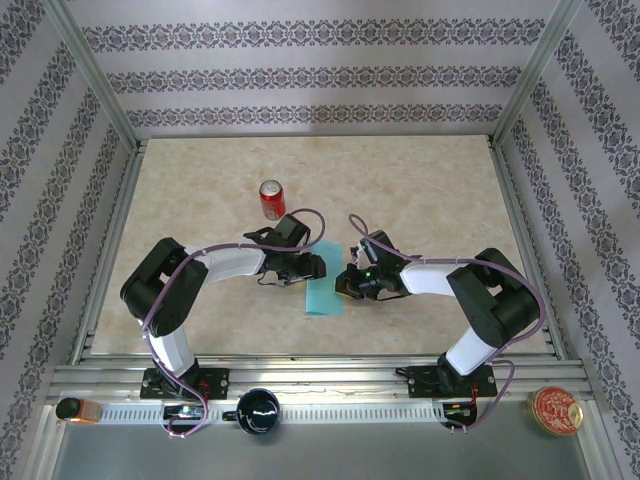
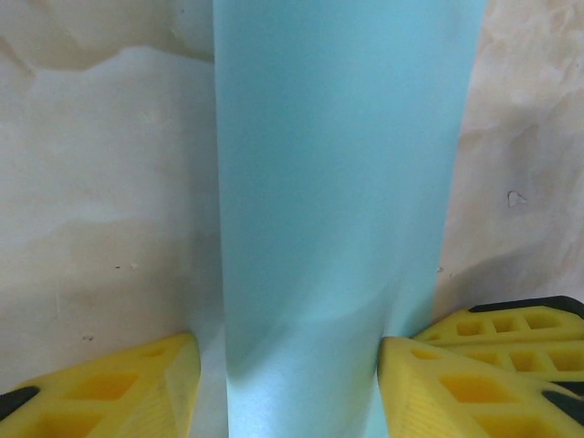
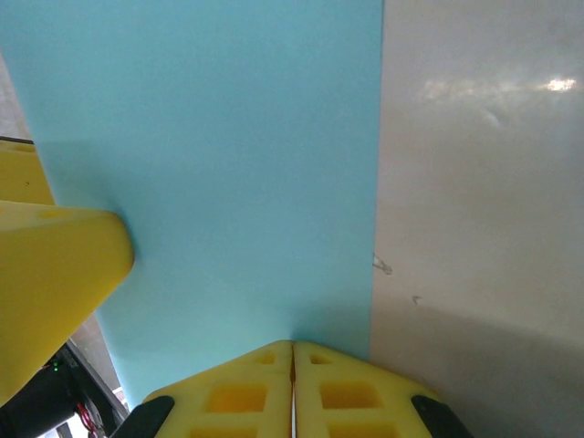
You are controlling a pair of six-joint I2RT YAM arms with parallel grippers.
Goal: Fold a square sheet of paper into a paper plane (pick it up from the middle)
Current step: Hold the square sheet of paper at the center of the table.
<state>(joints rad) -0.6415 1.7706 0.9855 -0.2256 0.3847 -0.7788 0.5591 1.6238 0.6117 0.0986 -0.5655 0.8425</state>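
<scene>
The turquoise-blue sheet of paper [image 1: 323, 292] lies on the marbled table as a narrow strip between my two grippers. My left gripper [image 1: 305, 266] is at the strip's left edge, open. In the left wrist view its yellow fingers [image 2: 119, 388] stand on either side of the paper [image 2: 338, 182], which bulges up between them. My right gripper [image 1: 347, 282] is at the strip's right edge. In the right wrist view its shut fingertips [image 3: 294, 351] rest at the near edge of the flat paper [image 3: 219, 164], with nothing seen between them. A left finger [image 3: 55, 274] shows there too.
A red soda can [image 1: 271, 200] stands upright just behind the left gripper. On the front rail sit a black round object [image 1: 259, 410], an orange item [image 1: 78, 408] and a red round tin [image 1: 556, 408]. Patterned walls and metal posts enclose the table.
</scene>
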